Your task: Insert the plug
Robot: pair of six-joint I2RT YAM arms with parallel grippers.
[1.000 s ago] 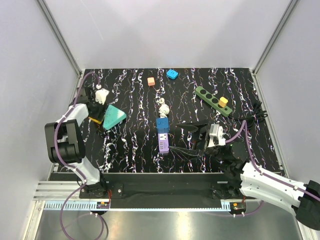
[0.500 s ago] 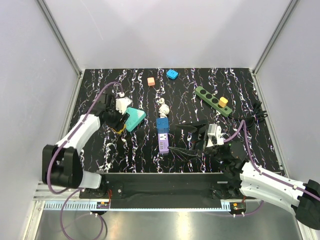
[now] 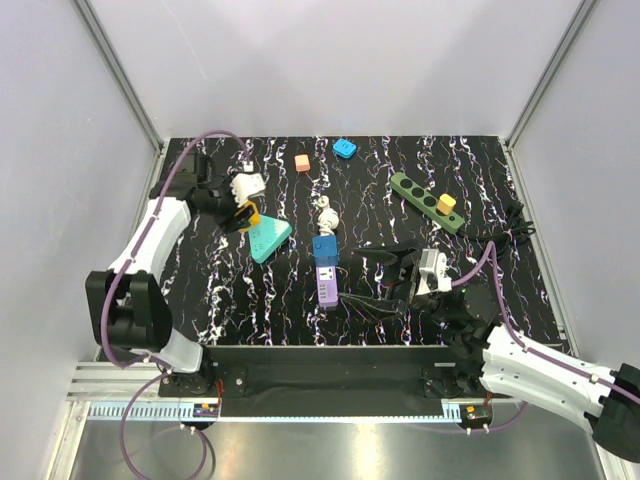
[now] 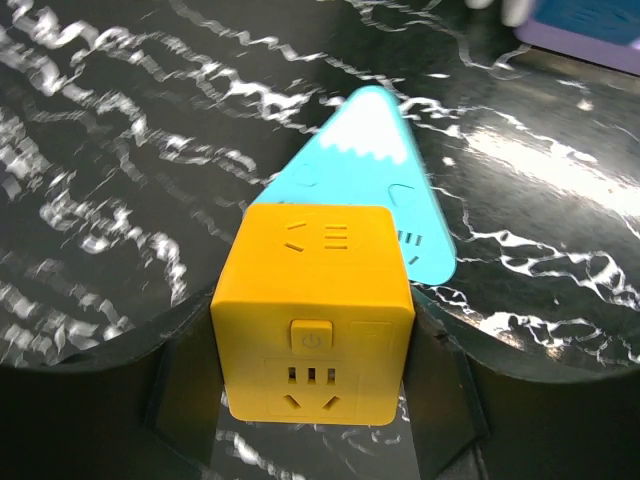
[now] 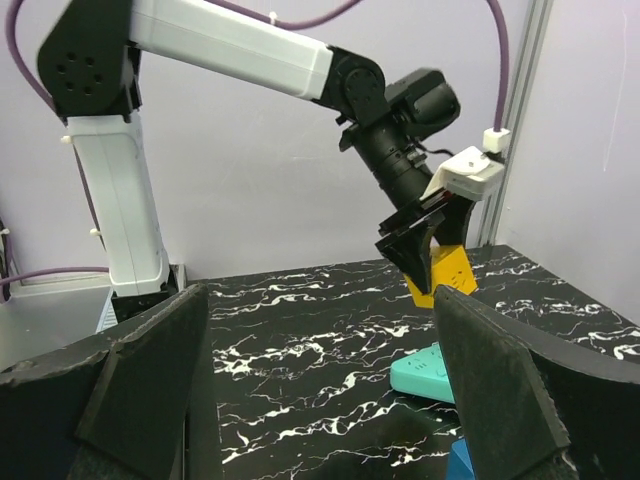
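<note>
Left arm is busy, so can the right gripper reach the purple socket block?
Probably yes: the right gripper sits open and empty beside the purple socket block, with nothing between them.

The yellow cube socket [image 4: 312, 310] is smooth, matt plastic with softly rounded edges. The teal triangular power strip [image 4: 375, 170] is smooth plastic with a faint sheen. The desk [image 4: 540, 170] is glossy black with white marble-like veining and throws back bright glare. The left tool [image 4: 312, 385] has matt black plastic fingers [image 4: 110, 410].
</note>
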